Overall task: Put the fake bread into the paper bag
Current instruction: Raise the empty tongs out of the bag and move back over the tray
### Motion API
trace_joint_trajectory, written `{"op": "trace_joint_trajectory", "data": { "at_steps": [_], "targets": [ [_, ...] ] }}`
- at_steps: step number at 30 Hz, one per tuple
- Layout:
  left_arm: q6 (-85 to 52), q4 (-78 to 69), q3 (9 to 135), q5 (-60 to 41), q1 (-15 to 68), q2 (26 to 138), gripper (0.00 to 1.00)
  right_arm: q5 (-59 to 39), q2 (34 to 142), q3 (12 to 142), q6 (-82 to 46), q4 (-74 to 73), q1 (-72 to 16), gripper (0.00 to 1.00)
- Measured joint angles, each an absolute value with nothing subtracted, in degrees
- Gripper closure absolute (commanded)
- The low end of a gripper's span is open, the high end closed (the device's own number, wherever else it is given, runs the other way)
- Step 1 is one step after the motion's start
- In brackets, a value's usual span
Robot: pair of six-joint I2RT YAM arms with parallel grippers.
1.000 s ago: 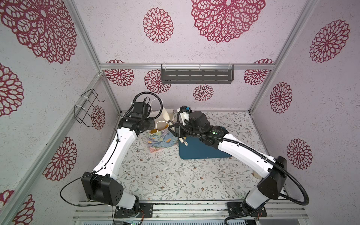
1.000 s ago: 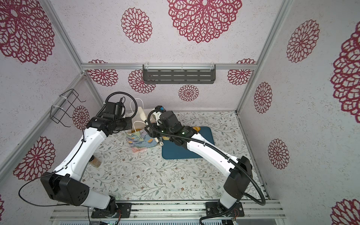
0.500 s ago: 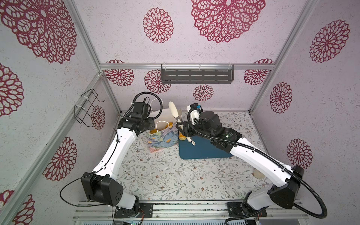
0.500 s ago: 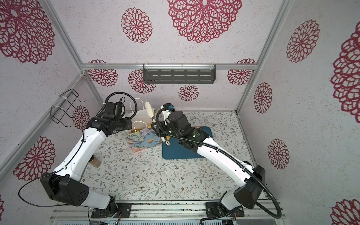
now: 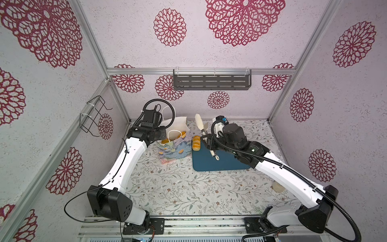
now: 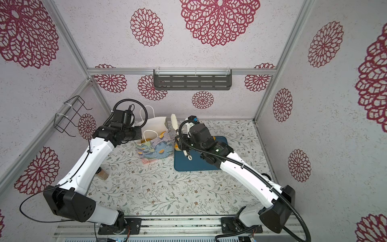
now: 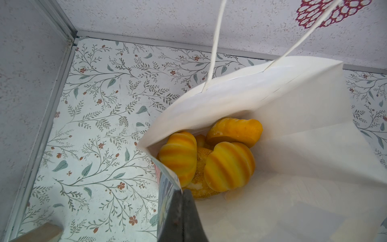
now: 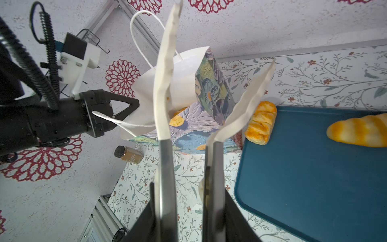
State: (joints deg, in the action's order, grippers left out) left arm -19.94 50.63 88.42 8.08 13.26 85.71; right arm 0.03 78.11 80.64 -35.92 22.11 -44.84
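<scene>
Your left fingers (image 7: 180, 213) are pinching shut on the rim of the paper bag (image 5: 176, 144), which is standing left of centre in both top views with several breads (image 7: 228, 165) lying inside. Your right fingers (image 8: 234, 220) are gripping the tongs (image 8: 165, 83), tips gaping empty beside the bag; a striped roll (image 5: 196, 143) is lying at the upper left corner of the tray (image 5: 219, 161), between bag and fingers.
</scene>
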Motion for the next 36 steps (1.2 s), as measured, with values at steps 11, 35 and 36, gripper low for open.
{"op": "trace_joint_trajectory", "data": {
  "at_steps": [11, 35, 36],
  "targets": [
    [-19.94, 50.57, 88.38, 8.08, 13.28, 85.71, 1.0, 1.78, 78.06, 80.09, -40.6, 31.42, -36.67, 0.6],
    [-19.94, 50.5, 88.33, 8.27, 13.63, 85.73, 1.0, 0.75, 87.48, 80.31, -42.09, 39.55, -29.21, 0.6],
    [-19.94, 50.48, 88.33, 8.27, 13.63, 85.73, 1.0, 0.75, 88.03, 80.34, -42.09, 39.81, -28.97, 0.61]
  ]
}}
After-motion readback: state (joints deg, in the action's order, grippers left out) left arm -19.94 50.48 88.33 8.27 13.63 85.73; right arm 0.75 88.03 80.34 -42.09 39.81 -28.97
